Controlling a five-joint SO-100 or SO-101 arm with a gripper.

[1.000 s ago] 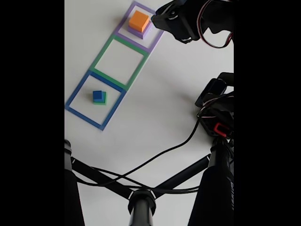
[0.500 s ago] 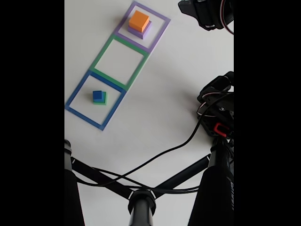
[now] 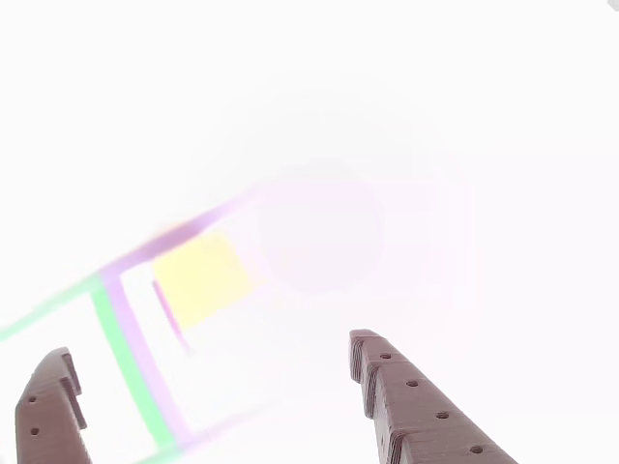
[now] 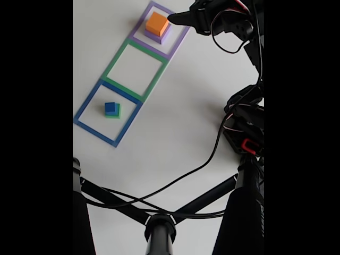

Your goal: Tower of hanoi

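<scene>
In the fixed view the orange cube (image 4: 158, 23) sits on the pale-purple slab (image 4: 161, 36) inside the purple outline at the top. The small blue cube (image 4: 110, 107) rests on the green cube (image 4: 115, 113) inside the blue outline, lower left. My gripper (image 4: 178, 19) reaches in from the top right, its tip just right of the orange cube. In the other view, which is badly overexposed, my gripper (image 3: 211, 348) is open with its two dark fingers (image 3: 406, 401) wide apart. The orange cube (image 3: 198, 278) shows washed out and yellowish ahead of them; nothing is held.
The green outline (image 4: 114, 56) between the purple outline (image 4: 179, 40) and the blue outline (image 4: 87, 103) holds no block. The arm's base (image 4: 245, 133) stands at the right. Black cables (image 4: 186, 172) and dark stand legs (image 4: 159, 226) cross the bottom of the white table.
The gripper had pulled back to the top right corner half a second ago and has now swung left again, beside the orange cube. The blocks have not moved.
</scene>
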